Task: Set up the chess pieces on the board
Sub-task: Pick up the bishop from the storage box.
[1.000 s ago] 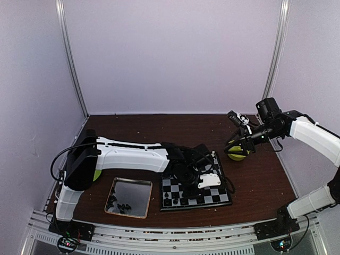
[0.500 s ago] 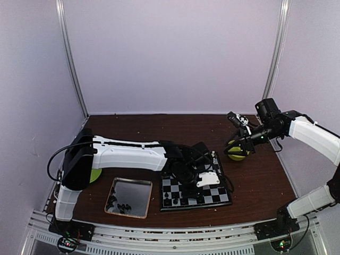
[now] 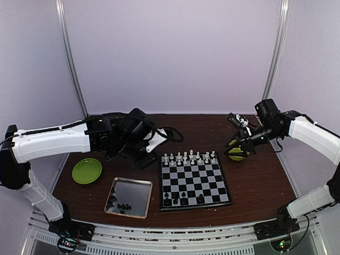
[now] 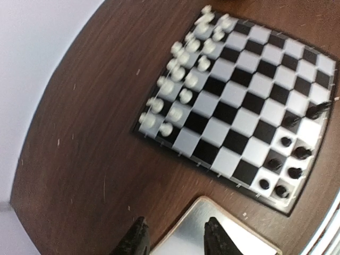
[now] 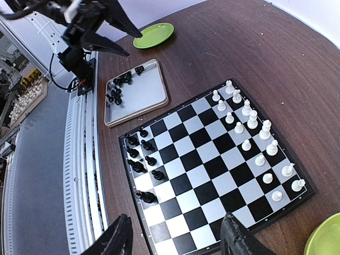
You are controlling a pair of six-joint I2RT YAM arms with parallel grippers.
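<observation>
**Top, left-wrist and right-wrist views.** The board, a flat square of black and silvery-grey checks with a thin black rim, lies on the brown table.

- **Pieces on the board:** The white chess pieces, tiny pale figures each smaller than a square, stand in two rows along the board's far edge. Eight glossy black chess pieces occupy the two rows at its near edge. Most are crowded toward the near left corner and one stands apart further right. The board's middle rows are bare.
- **Around the board:** A shiny metal tray sits just beside the board's left edge and holds further black pieces, bunched at its near side. A green plate lies well left of the board, and a second green plate lies off its far right corner.
- **Grippers:** The left gripper hangs off the board's far left corner, its fingers parted with nothing between them. The right gripper hangs beyond the far right corner, above the second green plate, its fingers spread wide and holding nothing.
</observation>
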